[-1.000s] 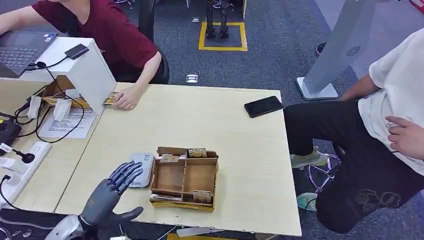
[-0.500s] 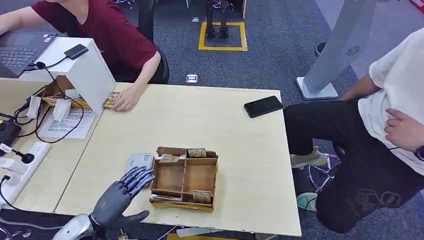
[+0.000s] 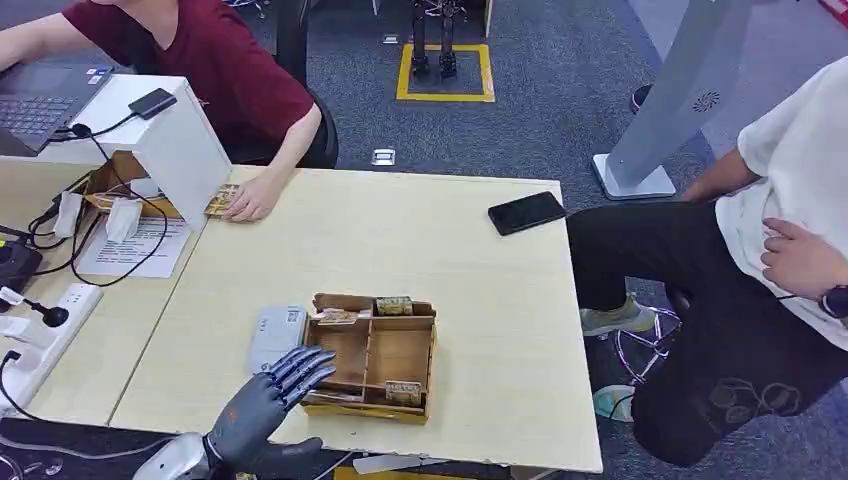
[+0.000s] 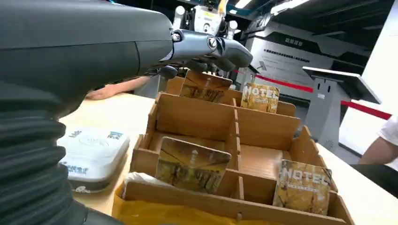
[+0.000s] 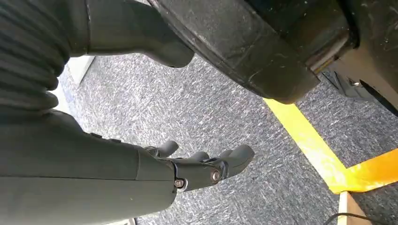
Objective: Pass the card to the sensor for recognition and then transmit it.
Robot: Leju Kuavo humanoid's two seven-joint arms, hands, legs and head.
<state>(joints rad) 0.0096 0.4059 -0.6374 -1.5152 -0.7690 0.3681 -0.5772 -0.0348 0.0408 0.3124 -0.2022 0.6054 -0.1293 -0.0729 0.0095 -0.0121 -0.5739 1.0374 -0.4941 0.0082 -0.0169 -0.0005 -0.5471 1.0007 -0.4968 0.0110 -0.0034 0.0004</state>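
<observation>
Near the front edge of the pale wooden surface [image 3: 480, 300], the left hand [image 3: 262, 405] hovers with its fingers spread and extended, holding nothing; its fingertips [image 3: 310, 362] reach over the near left corner of the wooden tray [image 3: 369, 356]. From the left wrist view the fingers [image 4: 211, 47] stretch out above the tray, apart from the cards below them. The tray is divided into compartments, and hotel cards stand upright in slots along its rims: one card [image 4: 192, 165] at the near left, another [image 4: 302, 186] at the near right, and two more [image 4: 260, 97] along the far rim. Just beside the tray, on its left, lies the flat grey-white sensor [image 3: 277, 333], touching the surface and close to the hand. The right hand [image 5: 202, 166] hangs over grey carpet floor [image 5: 225, 117], fingers loosely apart and empty. A black phone [image 3: 527, 212] lies near the far right corner of the surface. One person in a dark red shirt [image 3: 215, 60] rests a hand [image 3: 250, 198] at the far left edge; another person in a white top [image 3: 800, 170] sits at the right.
</observation>
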